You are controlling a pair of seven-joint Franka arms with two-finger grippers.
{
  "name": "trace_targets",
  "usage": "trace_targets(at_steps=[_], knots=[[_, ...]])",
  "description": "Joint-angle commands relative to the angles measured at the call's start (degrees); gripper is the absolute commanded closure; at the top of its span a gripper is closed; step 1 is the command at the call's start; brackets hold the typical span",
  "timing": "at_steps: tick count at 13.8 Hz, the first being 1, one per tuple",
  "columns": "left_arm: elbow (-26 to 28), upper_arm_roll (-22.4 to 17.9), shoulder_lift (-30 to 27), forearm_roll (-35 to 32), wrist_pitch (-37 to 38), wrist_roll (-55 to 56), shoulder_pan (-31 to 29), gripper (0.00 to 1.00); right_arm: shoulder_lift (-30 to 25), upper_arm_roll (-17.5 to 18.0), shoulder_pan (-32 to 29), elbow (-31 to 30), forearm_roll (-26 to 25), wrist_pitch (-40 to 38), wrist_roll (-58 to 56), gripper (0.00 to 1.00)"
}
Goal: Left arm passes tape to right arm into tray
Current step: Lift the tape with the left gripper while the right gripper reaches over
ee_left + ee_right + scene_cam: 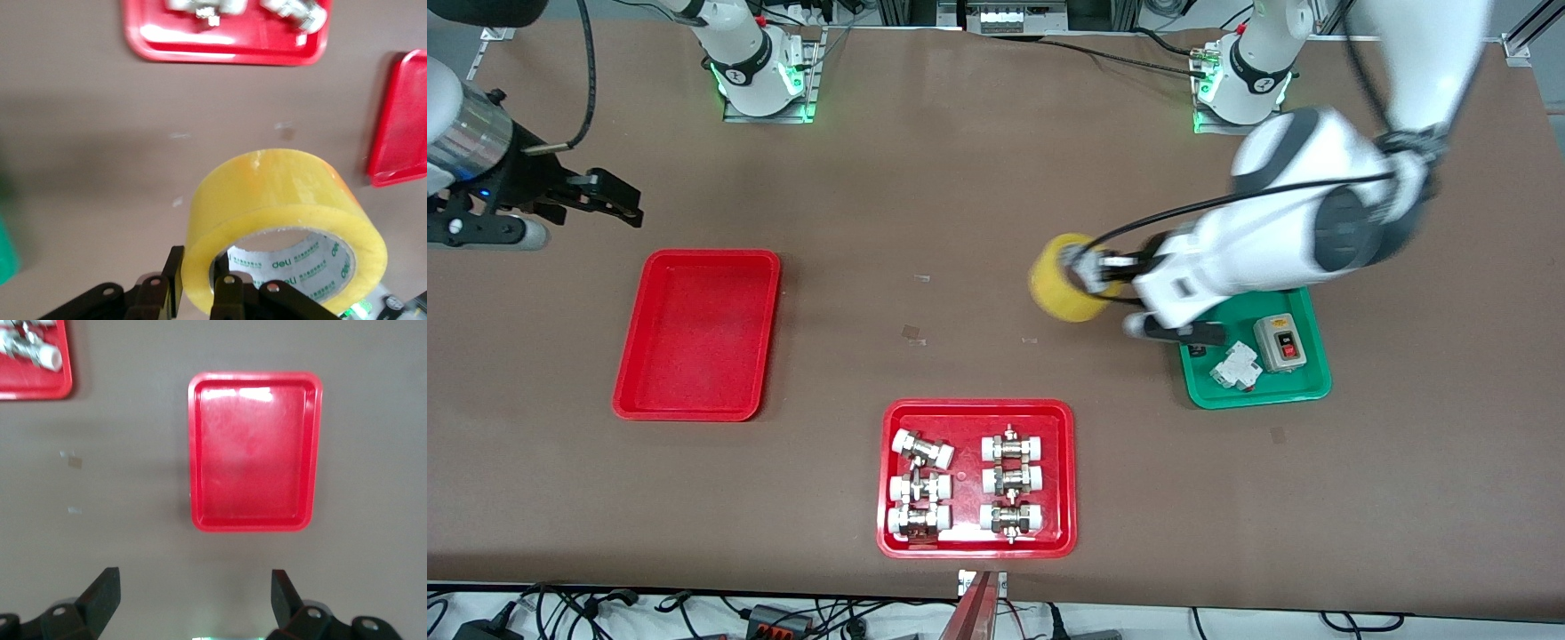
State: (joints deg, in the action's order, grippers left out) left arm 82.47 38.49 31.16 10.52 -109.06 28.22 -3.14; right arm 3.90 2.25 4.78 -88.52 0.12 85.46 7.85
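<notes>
Here the left gripper point(1096, 269) is clamped through the wall of the tape point(1063, 277), holding it in the air over bare table point(960, 178), at about one o'clock from the tray of fittings point(976, 418). The right gripper point(609, 197) waits with fingers spread wide and nothing held, above the table at eleven o'clock from the plain red tray point(696, 333).

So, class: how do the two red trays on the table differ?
The plain tray holds nothing; the fittings tray holds white-capped metal fittings in rows. The plain tray lies toward the right arm's end; the fittings tray lies nearer the front camera. Both are red, shallow and round-cornered.
</notes>
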Motion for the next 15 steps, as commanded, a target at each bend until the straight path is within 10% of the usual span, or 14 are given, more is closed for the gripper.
trace_targets(at_steps=[1, 8, 15], knots=[[-3.19, -0.52, 4.60, 0.73, -4.74, 3.15, 3.66, 1.00, 1.37, -0.40, -0.29, 0.54, 7.56, -3.37, -3.96, 0.00], [-3.46, -0.96, 10.76, 7.67, -27.24, 26.88, 11.75, 1.00, 9.45, -0.23, -1.53, -3.23, 29.91, 4.15, -15.23, 0.00], [-12.22, -0.96, 18.31, 8.12, -32.19, 43.67, 17.20, 1.00, 15.87, 0.04, 3.74, -5.34, 43.19, 18.22, -25.06, 0.00]])
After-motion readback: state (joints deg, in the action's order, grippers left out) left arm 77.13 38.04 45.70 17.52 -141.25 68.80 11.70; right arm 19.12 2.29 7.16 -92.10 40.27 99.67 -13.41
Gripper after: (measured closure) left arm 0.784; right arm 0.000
